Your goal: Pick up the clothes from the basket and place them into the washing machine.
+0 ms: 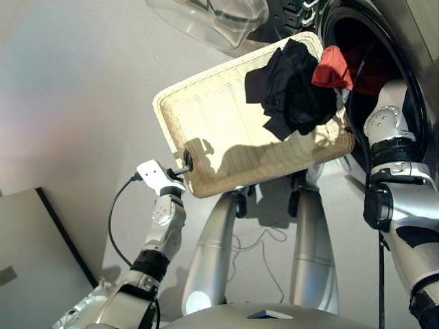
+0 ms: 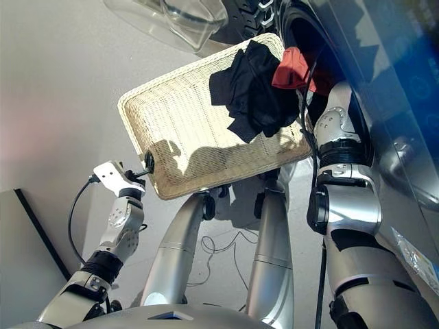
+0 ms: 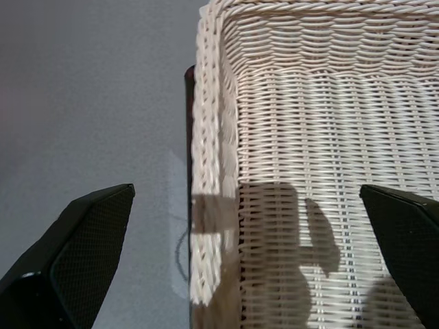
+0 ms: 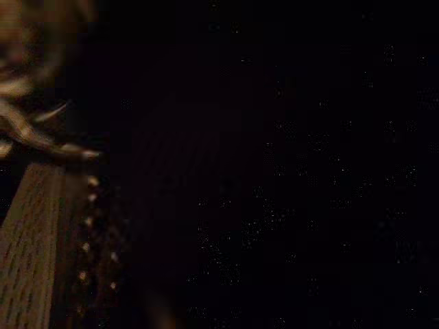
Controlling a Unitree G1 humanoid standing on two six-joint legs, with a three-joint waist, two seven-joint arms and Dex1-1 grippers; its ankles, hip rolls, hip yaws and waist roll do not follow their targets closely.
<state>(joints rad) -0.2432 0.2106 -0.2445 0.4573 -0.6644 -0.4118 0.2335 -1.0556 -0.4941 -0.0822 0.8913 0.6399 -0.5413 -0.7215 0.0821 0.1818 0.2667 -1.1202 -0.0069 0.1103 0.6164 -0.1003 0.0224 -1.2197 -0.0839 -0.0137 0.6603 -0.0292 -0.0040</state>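
1. The near corner of the shallow cream-white woven basket (image 1: 226, 130) is being straddled by the left gripper (image 3: 240, 274), its black fingers (image 3: 75, 253) spread wide either side of the rim and not closed on it.
2. One basket is resting in front of the machine; dark garments (image 1: 291, 89) are lying bunched at its far end. Whether there are one or two cannot be told.
3. One red-orange garment (image 1: 334, 67) is hanging at the far rim, beside the drum mouth.
4. One dark grey washing machine (image 2: 384, 89) is being reached into by the right arm; its gripper is hidden, so its jaws cannot be judged.
5. No garment can be seen lying fully inside, so the task is being judged barely begun.
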